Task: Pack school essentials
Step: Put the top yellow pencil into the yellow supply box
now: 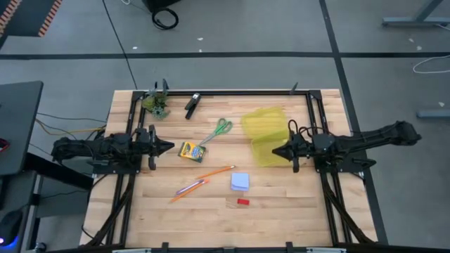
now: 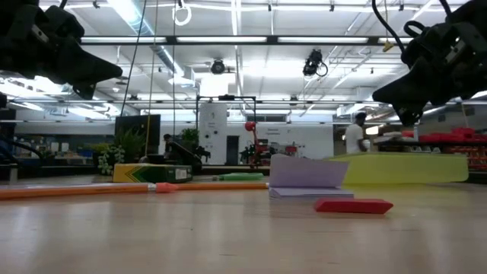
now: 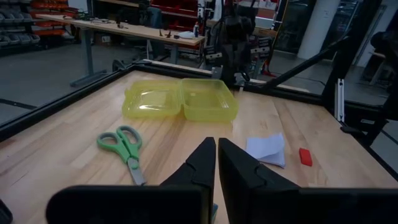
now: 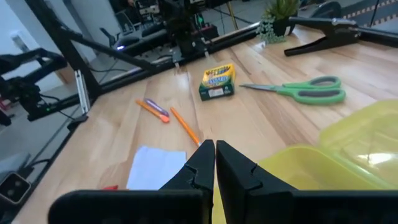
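Note:
The stationery lies loose on the wooden table: green-handled scissors [image 1: 219, 130], yellow-green crayon box [image 1: 190, 151], orange pencil [image 1: 211, 174], pink-purple pen [image 1: 190, 187], pale blue note pad [image 1: 240, 182] and red eraser [image 1: 242, 202]. An open yellow container [image 1: 266, 133] lies flat to their right. My left gripper [image 1: 169, 147] is shut and hovers left of the crayon box. My right gripper [image 1: 275, 151] is shut and hovers over the container's near half [image 4: 329, 162]. In the low view both grippers [image 2: 99, 76] [image 2: 403, 110] hang well above the table.
A black stapler [image 1: 192, 105] and a small green plant [image 1: 158, 104] sit near the table's far left edge. A black frame rail [image 1: 239, 93] runs round the work area. Bare wood shows along the near edge [image 1: 232, 228]. People stand in the room beyond the table.

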Controlling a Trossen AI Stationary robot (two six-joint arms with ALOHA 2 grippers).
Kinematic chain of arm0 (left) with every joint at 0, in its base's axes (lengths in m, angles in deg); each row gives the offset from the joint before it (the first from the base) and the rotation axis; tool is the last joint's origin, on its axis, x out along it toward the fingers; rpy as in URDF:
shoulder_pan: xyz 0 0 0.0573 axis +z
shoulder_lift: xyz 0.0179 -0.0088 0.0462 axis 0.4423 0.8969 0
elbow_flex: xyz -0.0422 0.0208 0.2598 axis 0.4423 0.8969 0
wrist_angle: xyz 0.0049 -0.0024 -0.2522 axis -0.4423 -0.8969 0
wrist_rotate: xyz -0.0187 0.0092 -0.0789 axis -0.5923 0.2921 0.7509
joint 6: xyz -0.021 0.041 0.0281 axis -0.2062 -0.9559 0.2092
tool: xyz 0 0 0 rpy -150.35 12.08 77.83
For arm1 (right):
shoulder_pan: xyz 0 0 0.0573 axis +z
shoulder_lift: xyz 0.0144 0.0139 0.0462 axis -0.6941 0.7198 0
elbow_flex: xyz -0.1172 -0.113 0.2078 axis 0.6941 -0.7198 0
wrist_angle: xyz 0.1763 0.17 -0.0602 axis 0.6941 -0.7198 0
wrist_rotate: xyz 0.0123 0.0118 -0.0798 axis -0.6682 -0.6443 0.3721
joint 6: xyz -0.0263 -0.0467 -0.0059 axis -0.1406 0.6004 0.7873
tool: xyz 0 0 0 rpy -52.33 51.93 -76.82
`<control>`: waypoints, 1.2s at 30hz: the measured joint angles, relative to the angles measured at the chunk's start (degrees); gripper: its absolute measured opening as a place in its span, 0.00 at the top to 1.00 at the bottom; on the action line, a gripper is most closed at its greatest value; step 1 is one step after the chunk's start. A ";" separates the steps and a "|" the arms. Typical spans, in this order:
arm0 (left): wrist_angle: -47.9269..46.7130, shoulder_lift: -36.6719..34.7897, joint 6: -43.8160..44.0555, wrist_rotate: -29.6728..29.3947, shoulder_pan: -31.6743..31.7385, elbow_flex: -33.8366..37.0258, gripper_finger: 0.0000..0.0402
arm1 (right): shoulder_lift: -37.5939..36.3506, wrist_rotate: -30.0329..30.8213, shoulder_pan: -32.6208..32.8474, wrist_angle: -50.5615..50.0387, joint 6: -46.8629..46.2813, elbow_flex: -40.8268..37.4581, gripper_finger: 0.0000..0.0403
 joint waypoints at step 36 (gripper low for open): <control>0.00 0.02 0.00 0.00 0.00 -0.02 0.93 | 57.24 3.03 6.76 -5.47 -0.03 38.79 0.85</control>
